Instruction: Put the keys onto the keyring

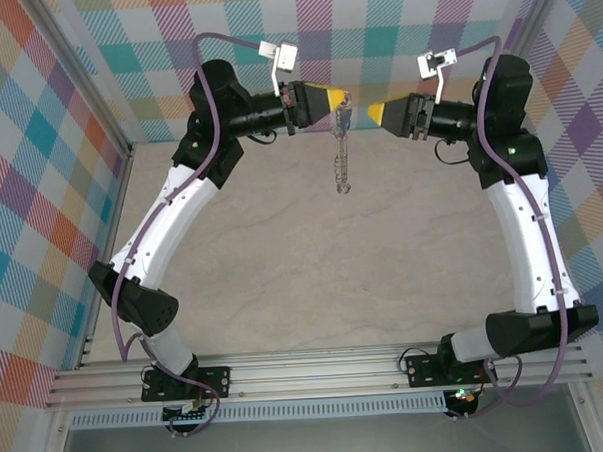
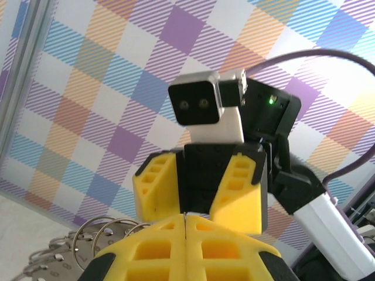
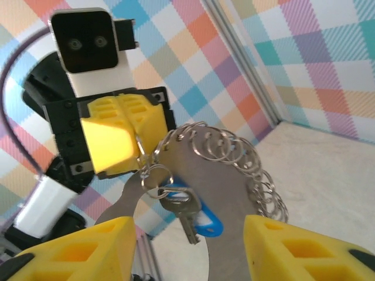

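I find the left gripper (image 1: 338, 97) pressed shut on the keyring (image 3: 229, 175). The ring hangs above the table (image 1: 282, 237) toward 12 o'clock in the top view. The key (image 3: 190, 212) dangles from a small loop, about 5 o'clock from that pinch. The right gripper (image 1: 377, 113) stands spread and holds nothing. I judge the threading done. Next comes the right gripper's grip on the ring.
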